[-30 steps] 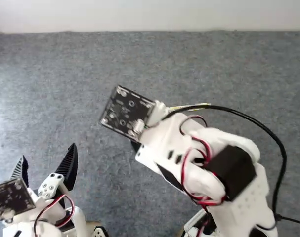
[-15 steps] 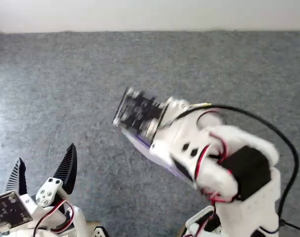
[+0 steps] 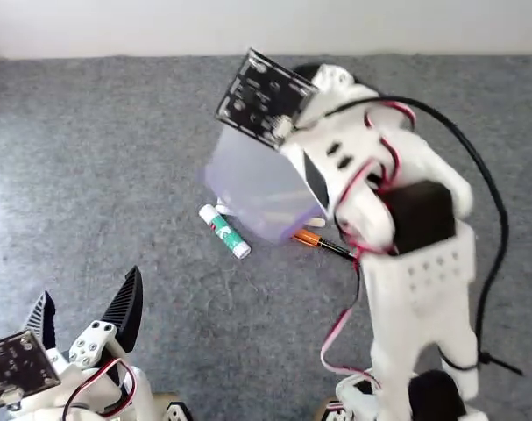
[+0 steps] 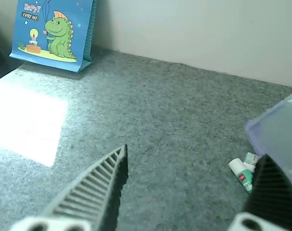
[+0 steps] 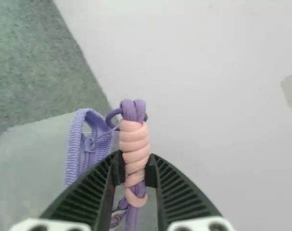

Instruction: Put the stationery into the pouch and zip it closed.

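A grey felt worktop (image 3: 99, 132) meets a plain white wall (image 4: 208, 33), where a blue dinosaur bag (image 4: 54, 31) leans near a bright patch of light (image 4: 25, 120).

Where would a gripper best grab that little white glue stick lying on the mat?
Probably around the middle of the glue stick, coming straight down from above and closing across its width: it lies flat on the mat and is a slim round tube.
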Motion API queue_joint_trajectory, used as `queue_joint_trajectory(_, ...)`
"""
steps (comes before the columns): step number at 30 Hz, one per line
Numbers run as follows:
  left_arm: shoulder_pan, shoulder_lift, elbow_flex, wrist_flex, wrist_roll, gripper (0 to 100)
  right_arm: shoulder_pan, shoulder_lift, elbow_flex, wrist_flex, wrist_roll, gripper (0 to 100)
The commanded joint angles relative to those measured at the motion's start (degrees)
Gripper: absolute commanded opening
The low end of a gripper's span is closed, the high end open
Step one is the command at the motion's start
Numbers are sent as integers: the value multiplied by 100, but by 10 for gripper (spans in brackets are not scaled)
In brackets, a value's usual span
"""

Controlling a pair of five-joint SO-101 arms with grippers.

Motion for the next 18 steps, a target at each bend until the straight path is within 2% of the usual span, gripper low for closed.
queue_joint_trajectory(1, -44, -9, -268, 18, 88, 389, 171, 391, -273, -936, 510, 9)
queue_joint_trajectory(8, -44, -9, -268, 18, 88, 389, 382, 1244, -308, -2448, 1204, 9)
queue_joint_trajectory(15, -53, -9, -268, 18, 88, 389, 523, 1763, -308, -3073, 1477, 9)
queue_joint_trajectory(18, -53, -9, -268, 18, 88, 389, 479, 1780, -308, -2677, 1477, 9)
